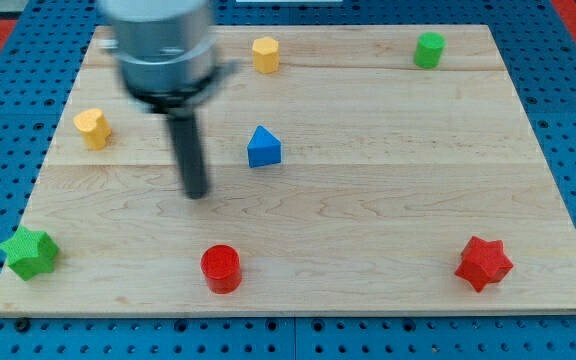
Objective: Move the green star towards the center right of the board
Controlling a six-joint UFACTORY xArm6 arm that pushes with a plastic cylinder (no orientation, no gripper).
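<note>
The green star [28, 252] lies at the bottom left corner of the wooden board [368, 220]. My tip [197, 193] is on the board left of centre, well above and to the right of the green star and apart from it. The blue triangle [263, 147] is to the right of my tip and slightly higher. The red cylinder [221, 268] is below my tip.
A yellow block [93, 128] sits at the left. A yellow hexagon block [265, 54] and a green cylinder [429, 50] are near the top edge. A red star [484, 263] is at the bottom right. Blue pegboard surrounds the board.
</note>
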